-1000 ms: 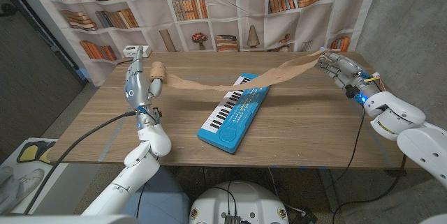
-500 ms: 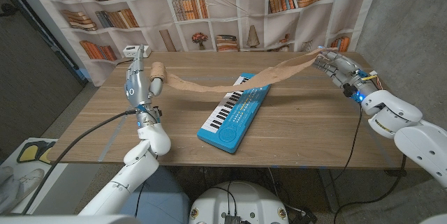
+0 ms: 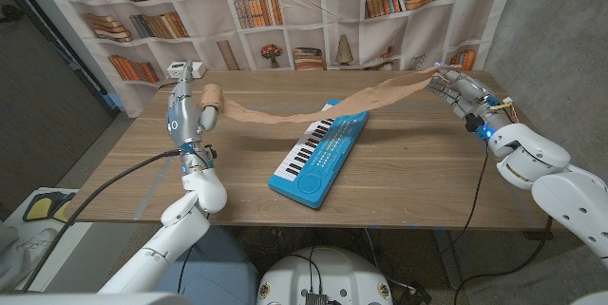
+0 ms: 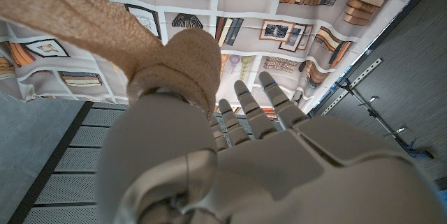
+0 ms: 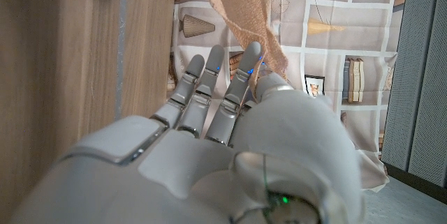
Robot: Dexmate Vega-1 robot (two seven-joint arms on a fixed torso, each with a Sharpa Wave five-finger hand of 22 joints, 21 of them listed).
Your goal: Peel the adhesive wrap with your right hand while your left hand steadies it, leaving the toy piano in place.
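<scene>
At the upper left of the head view the left hand (image 3: 184, 105) grips the roll of tan adhesive wrap (image 3: 212, 97), fingers extended, the thumb holding it against the side of the hand. From there the peeled strip (image 3: 380, 95) sags across the blue toy piano (image 3: 319, 153) at frame centre (barely clearing it, by the look) to the right hand (image 3: 460, 91) at upper right, pinching its free end. Peeling is well underway; next, the right hand likely must draw further away without dragging the piano.

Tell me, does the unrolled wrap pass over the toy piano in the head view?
Yes, the tan wrap stretches from the left hand to the right hand, crossing the blue toy piano.
</scene>
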